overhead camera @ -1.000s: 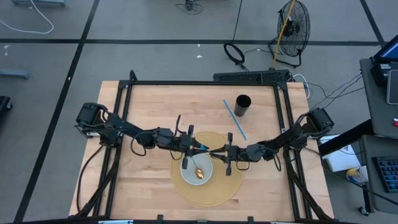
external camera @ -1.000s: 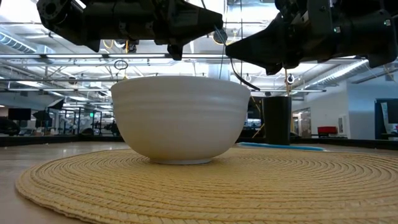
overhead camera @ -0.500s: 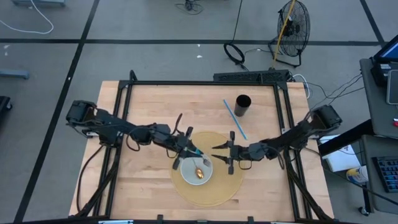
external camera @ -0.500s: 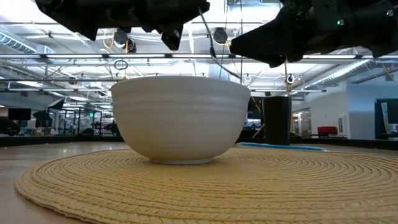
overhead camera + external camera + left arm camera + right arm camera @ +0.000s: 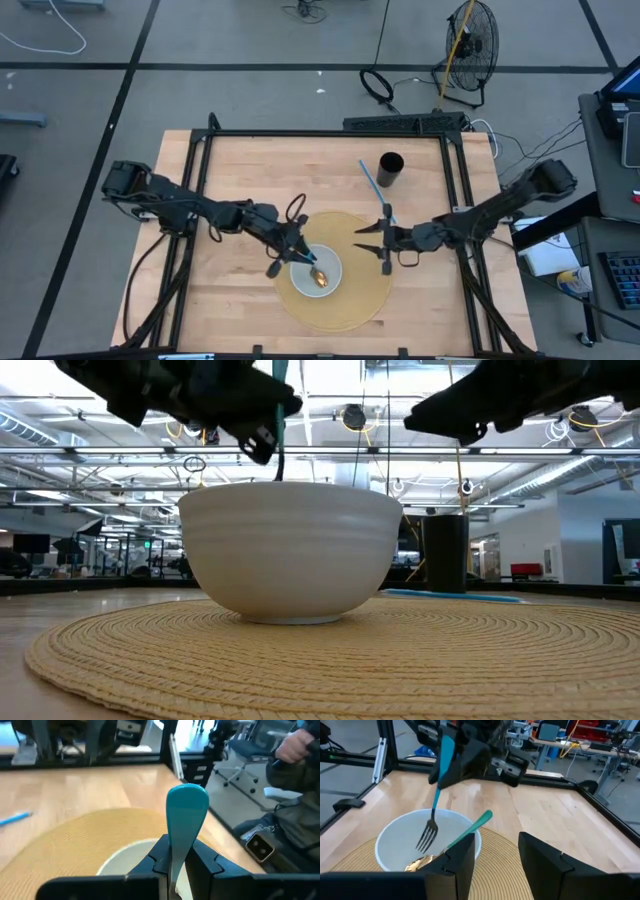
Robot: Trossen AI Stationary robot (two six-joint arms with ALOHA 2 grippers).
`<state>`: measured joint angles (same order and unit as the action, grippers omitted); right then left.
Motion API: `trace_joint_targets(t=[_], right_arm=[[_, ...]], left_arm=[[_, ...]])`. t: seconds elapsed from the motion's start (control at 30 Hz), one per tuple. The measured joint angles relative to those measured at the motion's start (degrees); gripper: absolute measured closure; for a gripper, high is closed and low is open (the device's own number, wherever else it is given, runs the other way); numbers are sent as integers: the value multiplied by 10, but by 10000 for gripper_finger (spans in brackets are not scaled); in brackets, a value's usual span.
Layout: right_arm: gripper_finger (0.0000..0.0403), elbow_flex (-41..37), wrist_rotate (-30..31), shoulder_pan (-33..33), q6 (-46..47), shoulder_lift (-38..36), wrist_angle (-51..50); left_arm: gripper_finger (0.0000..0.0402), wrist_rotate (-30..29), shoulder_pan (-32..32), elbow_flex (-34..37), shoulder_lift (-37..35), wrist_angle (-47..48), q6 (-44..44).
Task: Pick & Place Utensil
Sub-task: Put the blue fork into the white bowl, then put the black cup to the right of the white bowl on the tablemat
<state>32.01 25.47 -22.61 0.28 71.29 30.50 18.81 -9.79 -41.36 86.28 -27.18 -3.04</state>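
Note:
A white bowl [image 5: 331, 262] stands on a round woven placemat [image 5: 352, 300]. My left gripper [image 5: 297, 249] hovers over the bowl's left rim, shut on a teal-handled fork [image 5: 434, 810] whose tines [image 5: 426, 838] point down into the bowl [image 5: 395, 837]. A second utensil [image 5: 471, 827], teal-handled with a gold head, lies in the bowl with its handle leaning on the rim. My right gripper [image 5: 362, 238] is open and empty, to the right of the bowl above the placemat. My left gripper pinches the fork's teal handle [image 5: 176, 851] between its two fingers, below the handle's rounded free end [image 5: 187, 802], which sticks out past them. It comes from the table's left, slanting down. The fork hangs lifted, tines down inside the bowl; whether they touch it, I cannot tell.
A black cup [image 5: 390, 168] stands toward the far right of the table, with a blue straw-like stick [image 5: 378, 192] lying beside it. A black frame [image 5: 320, 133] runs around the table's edges. Bare wood lies to the left of the placemat.
My right gripper has drawn back from the fork toward the table's right edge. My left gripper has moved toward the left and near edges and turned, so the fork now hangs tines-down into the bowl's left side.

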Motion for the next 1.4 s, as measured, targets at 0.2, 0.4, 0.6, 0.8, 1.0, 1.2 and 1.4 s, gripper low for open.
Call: trace_joint_targets(t=[0.2,0.4,0.6,0.8,1.0,1.2,1.4], right_arm=[[260,0,0,0,5,-34,-37],[259,0,0,0,5,-38,-51],[263,0,0,0,8,-38,-60],[263,0,0,0,8,-38,-61],[264,0,0,0,8,-38,-64],[264,0,0,0,8,-38,-64],[264,0,0,0,12,-37,-64]], left_arm=[[365,22,-8,0,0,3,9],[367,24,-9,6,28,-23,26],[364,40,5,21,57,-74,10],[361,43,8,23,56,-60,20],[340,40,9,23,56,-49,27],[336,30,13,23,56,-37,32],[336,19,20,23,56,-17,31]])
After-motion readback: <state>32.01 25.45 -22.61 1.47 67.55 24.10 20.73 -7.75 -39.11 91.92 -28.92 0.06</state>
